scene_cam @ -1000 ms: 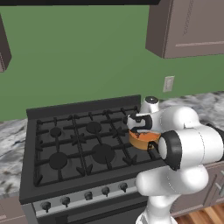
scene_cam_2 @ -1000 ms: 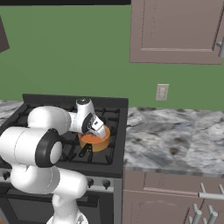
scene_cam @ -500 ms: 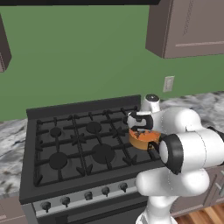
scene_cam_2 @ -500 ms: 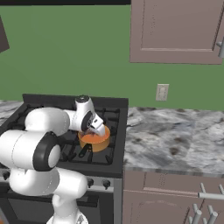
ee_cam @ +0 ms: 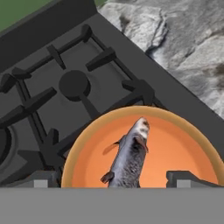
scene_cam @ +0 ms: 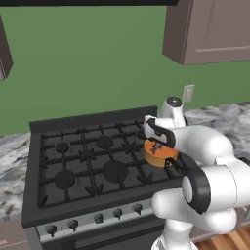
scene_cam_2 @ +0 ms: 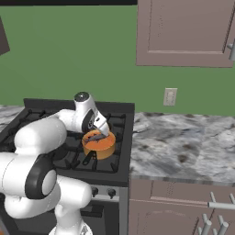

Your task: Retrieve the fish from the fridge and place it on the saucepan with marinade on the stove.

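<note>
Orange saucepan (ee_cam: 140, 148) sits on the front right burner of the stove (scene_cam: 88, 161), directly under the tool (ee_cam: 111, 180). The fish (ee_cam: 129, 155) lies inside it on the pan floor, head pointing away from the tool, tail towards it, between the two finger tips. The right base view shows the same: dark fish (scene_cam_2: 95, 136) across the top of the saucepan (scene_cam_2: 98, 146), tool (scene_cam_2: 102, 130) just above it.

Tool state: fingers spread wide, one tip (ee_cam: 43, 179) on each side of the fish, neither touching it. Nothing gripped.

Progress, judged from how things lie: retrieval is done and the fish rests in the pan, released. The placement itself looks complete. What seems left is only clearing the arm up and away from the pan without knocking the rim or the thin dark handle (scene_cam_2: 87, 159), which points toward the stove front.

Against the earlier frames: base cameras unchanged, stove and marble surface (scene_cam_2: 183, 147) in the same place. The pan has not shifted. The wrist now sits slightly higher above the pan than half a second ago, and higher again than a second ago, so the hand is lifting off slowly. The fish stays down in the pan and does not follow the tool.
</note>
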